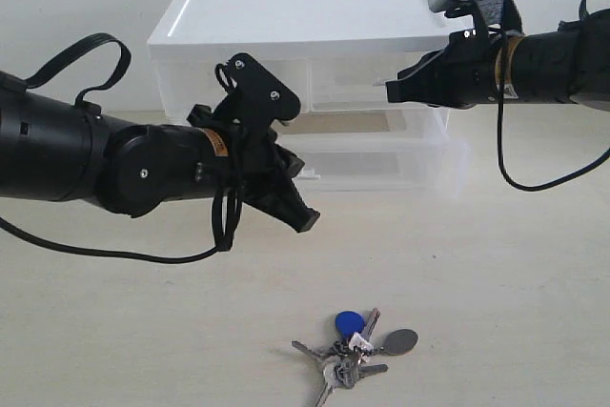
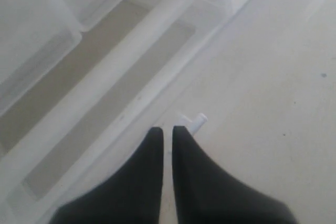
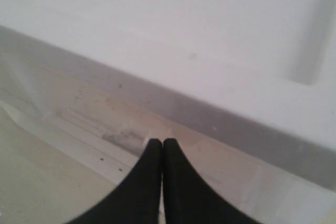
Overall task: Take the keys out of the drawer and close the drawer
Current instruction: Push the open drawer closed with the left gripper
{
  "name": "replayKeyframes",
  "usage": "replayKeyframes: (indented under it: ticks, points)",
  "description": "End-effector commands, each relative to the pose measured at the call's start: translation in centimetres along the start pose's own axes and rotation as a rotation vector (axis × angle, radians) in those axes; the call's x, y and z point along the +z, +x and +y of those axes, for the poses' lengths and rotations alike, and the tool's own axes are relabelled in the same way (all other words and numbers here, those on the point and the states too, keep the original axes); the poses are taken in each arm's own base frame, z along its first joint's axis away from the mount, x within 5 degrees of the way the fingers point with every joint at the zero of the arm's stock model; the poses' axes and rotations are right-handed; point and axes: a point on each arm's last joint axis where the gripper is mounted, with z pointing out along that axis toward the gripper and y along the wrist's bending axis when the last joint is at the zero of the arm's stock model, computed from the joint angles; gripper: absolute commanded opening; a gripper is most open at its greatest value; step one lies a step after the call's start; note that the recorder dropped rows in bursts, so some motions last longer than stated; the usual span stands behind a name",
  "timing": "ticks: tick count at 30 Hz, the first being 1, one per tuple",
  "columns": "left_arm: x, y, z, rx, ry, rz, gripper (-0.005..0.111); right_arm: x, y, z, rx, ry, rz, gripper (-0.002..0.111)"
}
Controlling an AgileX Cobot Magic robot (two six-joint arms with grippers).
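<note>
The keys [image 1: 355,345], with a round blue fob and a grey oval tag, lie on the table at the front, outside the drawer. The wide translucent drawer [image 1: 391,167] stands pulled out a little from the bottom of the cabinet. My left gripper [image 1: 307,221] is shut and empty, hanging just in front of it. In the left wrist view its tips [image 2: 167,129] sit right beside the drawer's small white tab handle [image 2: 197,121]. My right gripper [image 1: 391,92] is shut and empty, pointing at the upper right half-width drawer; its tips [image 3: 161,141] hover under the cabinet's white top [image 3: 184,35].
The cabinet has a white lid [image 1: 295,7] and two half-width translucent drawers [image 1: 362,83] above the wide one. It stands against a white wall. A black cable [image 1: 534,178] loops down from the right arm.
</note>
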Motion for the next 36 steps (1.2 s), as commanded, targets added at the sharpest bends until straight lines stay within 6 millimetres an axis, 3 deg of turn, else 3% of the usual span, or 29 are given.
replayKeyframes:
  ticks: [1,9,15,22,27,31,33,36]
  points:
    - [0.9,-1.0,0.8,0.023,-0.039,-0.062,0.004,0.0,-0.4,-0.1,0.004,0.011,-0.011,0.0]
    - [4.0,0.1,3.6,-0.014,-0.086,-0.018,0.004,0.0,-0.4,-0.1,0.004,0.011,-0.011,0.0]
    - [4.9,-0.1,5.9,-0.036,-0.144,-0.052,0.004,0.0,-0.4,-0.1,0.004,0.011,-0.011,0.0]
    - [6.0,-0.5,6.5,-0.039,-0.145,-0.048,0.004,0.0,-0.4,-0.1,0.004,0.011,-0.011,0.0]
    - [5.9,-0.4,6.1,-0.035,-0.122,-0.016,0.004,0.0,-0.3,-0.2,0.004,0.015,-0.009,0.0]
    - [3.3,-1.2,4.5,-0.043,-0.093,-0.029,0.004,0.0,-0.3,-0.2,0.001,0.015,-0.009,0.0]
    - [1.8,0.1,3.1,-0.05,-0.11,-0.08,0.004,0.0,-0.3,-0.2,0.001,0.015,-0.009,0.0]
    - [1.4,1.8,3.0,-0.118,-0.148,-0.127,0.004,0.0,-0.3,-0.2,0.001,0.015,-0.009,0.0]
